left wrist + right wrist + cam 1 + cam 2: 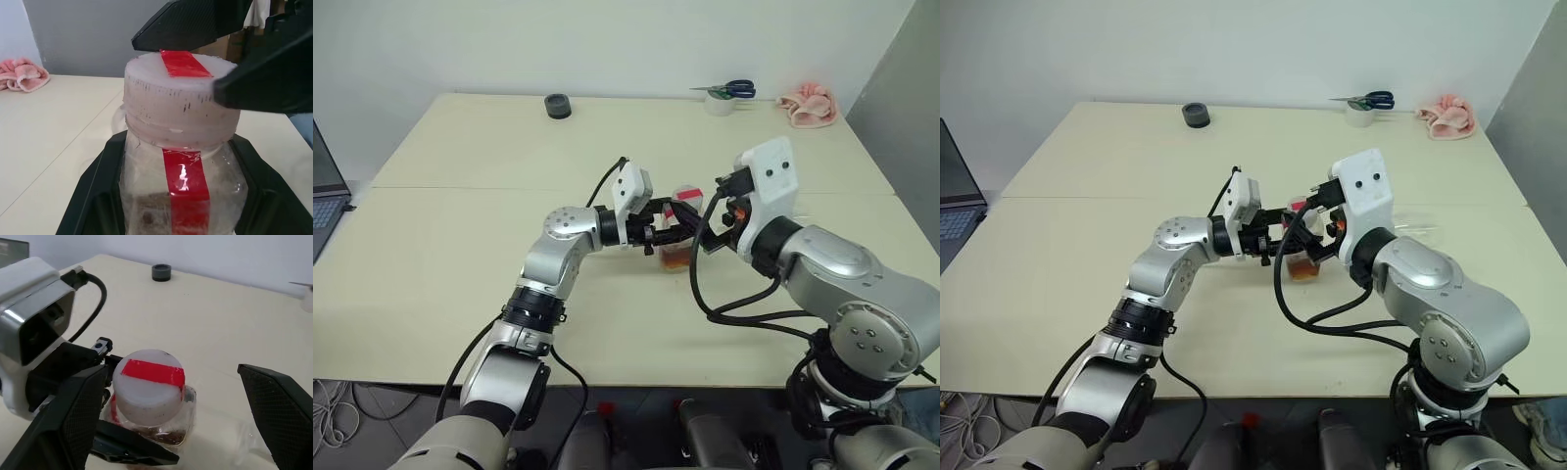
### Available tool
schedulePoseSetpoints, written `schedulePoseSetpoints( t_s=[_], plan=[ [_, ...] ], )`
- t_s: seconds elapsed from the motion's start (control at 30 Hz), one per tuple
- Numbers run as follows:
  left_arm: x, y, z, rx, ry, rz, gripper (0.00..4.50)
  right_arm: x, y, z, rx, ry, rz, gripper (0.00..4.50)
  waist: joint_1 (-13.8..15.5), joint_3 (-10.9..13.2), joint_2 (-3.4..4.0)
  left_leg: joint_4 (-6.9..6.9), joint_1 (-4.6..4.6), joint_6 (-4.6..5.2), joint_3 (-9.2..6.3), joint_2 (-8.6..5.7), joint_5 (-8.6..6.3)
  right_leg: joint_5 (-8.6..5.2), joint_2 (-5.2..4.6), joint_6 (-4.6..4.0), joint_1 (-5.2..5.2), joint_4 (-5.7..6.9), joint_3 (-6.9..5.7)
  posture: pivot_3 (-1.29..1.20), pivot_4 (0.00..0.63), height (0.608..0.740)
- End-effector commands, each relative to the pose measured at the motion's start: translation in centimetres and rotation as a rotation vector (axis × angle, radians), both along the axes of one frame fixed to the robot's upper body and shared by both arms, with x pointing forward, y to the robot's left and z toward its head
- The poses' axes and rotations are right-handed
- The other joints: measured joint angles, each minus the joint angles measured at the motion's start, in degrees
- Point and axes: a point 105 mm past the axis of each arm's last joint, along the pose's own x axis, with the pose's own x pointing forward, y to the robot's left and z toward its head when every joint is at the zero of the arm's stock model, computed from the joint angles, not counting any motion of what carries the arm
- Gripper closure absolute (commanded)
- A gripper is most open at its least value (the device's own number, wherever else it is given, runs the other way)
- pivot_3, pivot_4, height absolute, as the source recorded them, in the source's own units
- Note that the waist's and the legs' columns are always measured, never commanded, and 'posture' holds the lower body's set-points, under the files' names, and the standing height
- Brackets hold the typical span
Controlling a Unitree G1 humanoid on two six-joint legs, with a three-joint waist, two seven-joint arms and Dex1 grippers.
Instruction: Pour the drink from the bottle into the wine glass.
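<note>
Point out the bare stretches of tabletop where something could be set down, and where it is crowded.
Free: the wide near-left table, between the laptop and the left arm; also the far middle, between the black lid and the tape roll. Crowded: the centre, where both end effectors meet at the bottle.

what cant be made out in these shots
- wine glass: faint clear shape behind the right arm in the right eye view; bowl, stem and foot can't be told apart.
- drink level: left gripper fingers cover the bottle.
- scissors at the far edge: too small for detail.
</note>
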Motion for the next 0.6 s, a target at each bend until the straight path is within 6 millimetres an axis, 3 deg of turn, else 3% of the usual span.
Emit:
schedulePoseSetpoints(
  t_s=[0.03, 0.2, 0.3, 0.5, 0.6],
  plan=[
    [-0.42, -0.5, 1.86, -0.028, -0.074, -0.029, 2.35, -0.09, -0.17, 1.09, 0.033, -0.048, -0.046, 0.0, 0.0, 0.0, 0.0, 0.0, 0.0, 0.0, 0.0, 0.0, 0.0, 0.0, 0.0, 0.0, 0.0, 0.0, 0.0, 0.0, 0.15, 0.74],
    [-0.48, -0.32, 1.87, -0.029, -0.075, -0.026, 2.35, -0.07, 0.22, 0.9, 0.036, -0.032, -0.033, 0.0, 0.0, 0.0, 0.0, 0.01, 0.01, 0.0, -0.01, 0.0, 0.0, 0.0, 0.0, 0.0, 0.01, 0.01, -0.01, 0.0, 0.15, 0.74],
    [-0.45, -0.16, 1.95, -0.031, -0.078, -0.017, 2.35, -0.11, 0.49, 0.6, 0.029, -0.012, -0.018, 0.58, -0.1, 0.0, 0.0, 0.0, 0.02, 0.0, -0.01, 0.01, 0.0, 0.0, 0.0, 0.0, 0.0, 0.02, -0.01, 0.0, 0.15, 0.74],
    [-0.45, 0.11, 1.91, -0.03, -0.078, -0.008, 2.35, -0.03, 0.68, 0.48, 0.017, -0.003, -0.014, 2.63, -0.1, 0.0, 0.0, 0.0, 0.01, 0.0, -0.01, 0.01, 0.0, 0.0, 0.0, 0.0, 0.0, 0.01, -0.02, 0.0, 0.15, 0.74],
    [-0.36, 0.19, 1.96, -0.03, -0.078, -0.003, 2.35, 0.12, 0.66, 0.74, 0.004, -0.017, -0.015, 2.69, -0.1, 0.0, 0.0, 0.01, 0.01, 0.0, -0.01, 0.0, 0.0, 0.0, 0.0, 0.0, 0.0, 0.01, -0.01, 0.0, 0.15, 0.74]
  ],
)
